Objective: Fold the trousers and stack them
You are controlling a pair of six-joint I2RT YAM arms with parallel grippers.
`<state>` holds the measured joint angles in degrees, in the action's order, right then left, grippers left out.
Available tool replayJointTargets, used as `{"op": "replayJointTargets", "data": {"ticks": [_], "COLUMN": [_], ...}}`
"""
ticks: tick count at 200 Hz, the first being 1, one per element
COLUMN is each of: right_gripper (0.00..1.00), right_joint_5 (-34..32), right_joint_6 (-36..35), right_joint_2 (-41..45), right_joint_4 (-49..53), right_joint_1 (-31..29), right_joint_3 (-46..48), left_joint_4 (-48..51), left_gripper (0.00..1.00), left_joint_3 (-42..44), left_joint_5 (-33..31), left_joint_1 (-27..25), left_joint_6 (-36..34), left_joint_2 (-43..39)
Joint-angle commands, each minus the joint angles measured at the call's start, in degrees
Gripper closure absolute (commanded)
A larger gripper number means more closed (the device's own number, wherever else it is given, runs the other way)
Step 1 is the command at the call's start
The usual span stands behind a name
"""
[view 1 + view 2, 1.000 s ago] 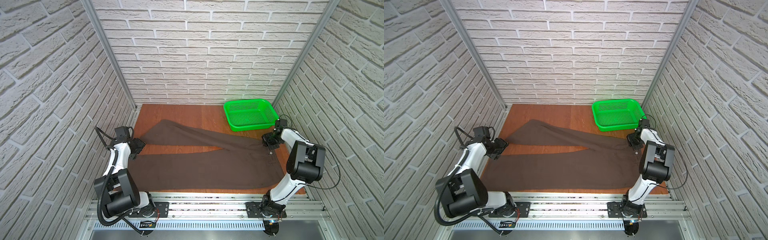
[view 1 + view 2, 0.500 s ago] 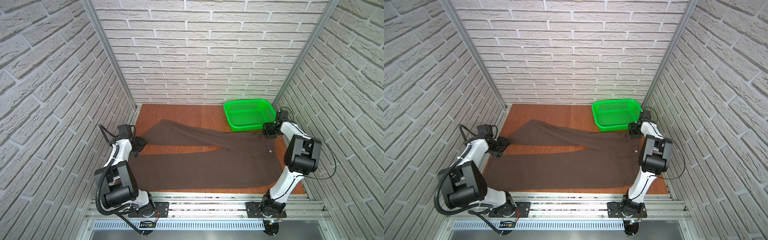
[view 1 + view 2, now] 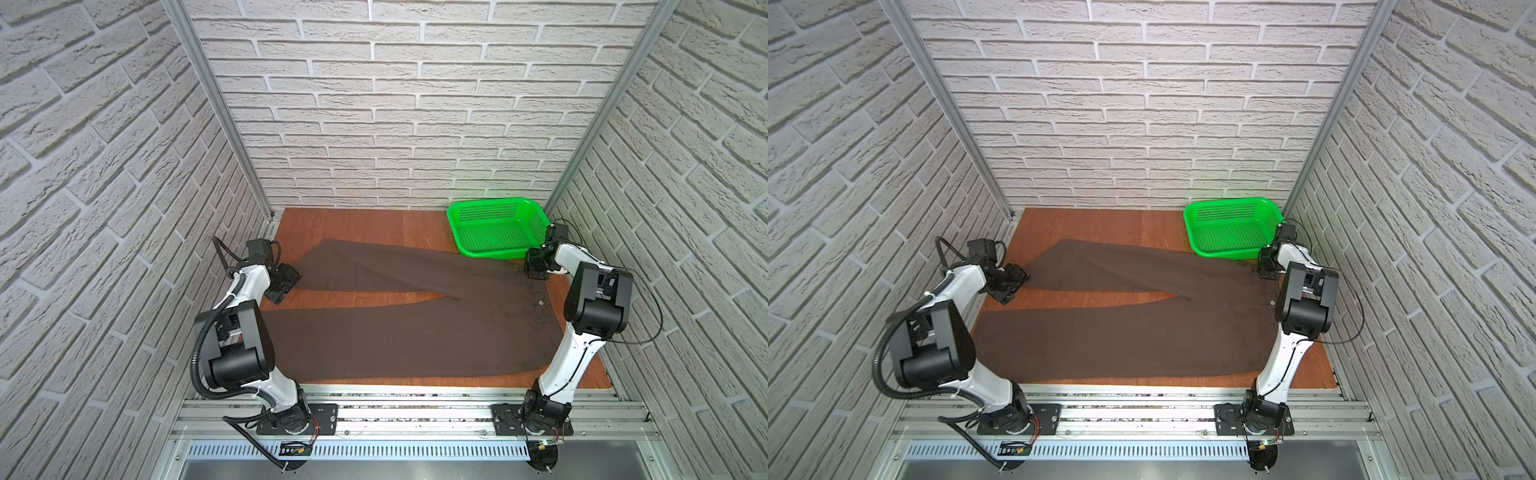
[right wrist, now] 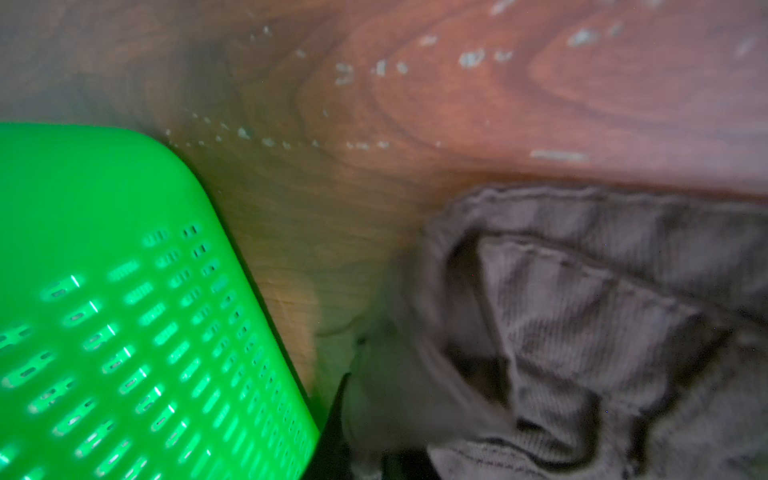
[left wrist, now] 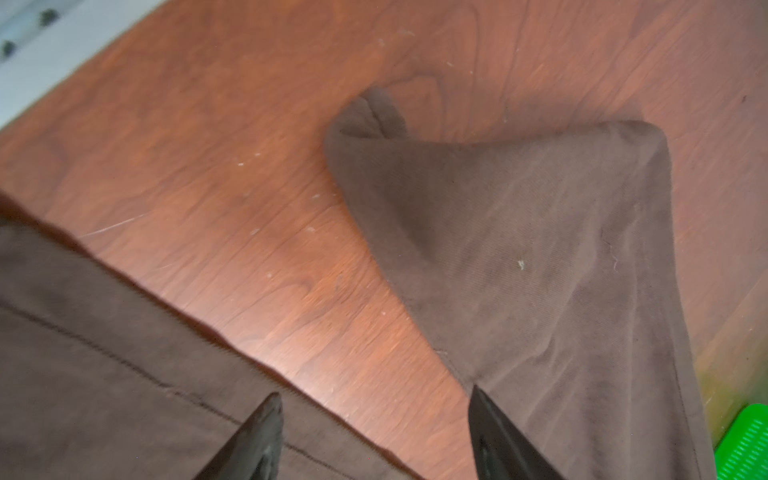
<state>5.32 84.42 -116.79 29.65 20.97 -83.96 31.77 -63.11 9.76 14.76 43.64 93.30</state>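
Note:
The dark brown trousers [image 3: 415,332] [image 3: 1121,336] lie flat on the wooden table. The waistband, with its pale button [image 3: 540,304], is on the right, and the legs spread leftward in a V. My left gripper [image 3: 286,282] [image 3: 1013,282] hovers open at the far leg's hem. In the left wrist view its fingertips [image 5: 270,415] stand apart over the two legs [image 5: 519,249], holding nothing. My right gripper [image 3: 536,266] [image 3: 1266,266] sits at the waistband's far corner. In the right wrist view, bunched waistband fabric [image 4: 582,311] lies blurred against one dark finger [image 4: 334,419], hiding the jaws.
A green perforated basket [image 3: 486,253] [image 3: 1225,252] [image 4: 104,208] stands at the back right, touching distance from the right gripper. Brick walls close in on three sides. Bare wood [image 3: 365,228] shows behind the trousers and between the legs [image 3: 357,297].
The right gripper has moved toward the back with the waistband corner, ending beside the basket, and the waistband now lies spread out. The left gripper has shifted slightly toward the far leg's hem.

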Motion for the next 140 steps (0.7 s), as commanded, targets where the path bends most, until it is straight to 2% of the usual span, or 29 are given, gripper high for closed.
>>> {"op": "replayJointTargets", "data": {"ticks": [1, 24, 53, 101, 140], "right_gripper": [0.70, 0.55, 0.45, 0.43, 0.45], "right_joint_5": [-2.0, -1.7, -2.1, -0.6, 2.8], "right_joint_6": [-0.6, -4.7, -11.7, -23.0, -27.9], "right_joint_2": [-0.1, 1.7, 6.7, 14.8, 17.8], "right_joint_4": [0.5, 2.0, 6.9, 11.6, 10.7], "right_joint_1": [0.2, 0.1, -0.3, -3.6, -8.1], "right_joint_3": [-1.8, -3.5, -5.9, -1.0, 7.0], "left_joint_4": [-2.4, -3.3, -3.2, -3.4, -2.6], "left_gripper": [0.30, 0.30, 0.27, 0.24, 0.23], "left_joint_3": [-1.9, -2.6, -4.0, -9.5, -14.1], "left_joint_5": [0.7, 1.3, 0.5, 1.5, 4.6], "left_joint_1": [-1.3, -1.4, -1.3, 0.2, 1.1], "left_joint_6": [-0.4, -0.5, -1.0, -2.5, -4.0], "left_joint_2": [2.0, 3.5, 5.2, 10.9, 17.8]}}
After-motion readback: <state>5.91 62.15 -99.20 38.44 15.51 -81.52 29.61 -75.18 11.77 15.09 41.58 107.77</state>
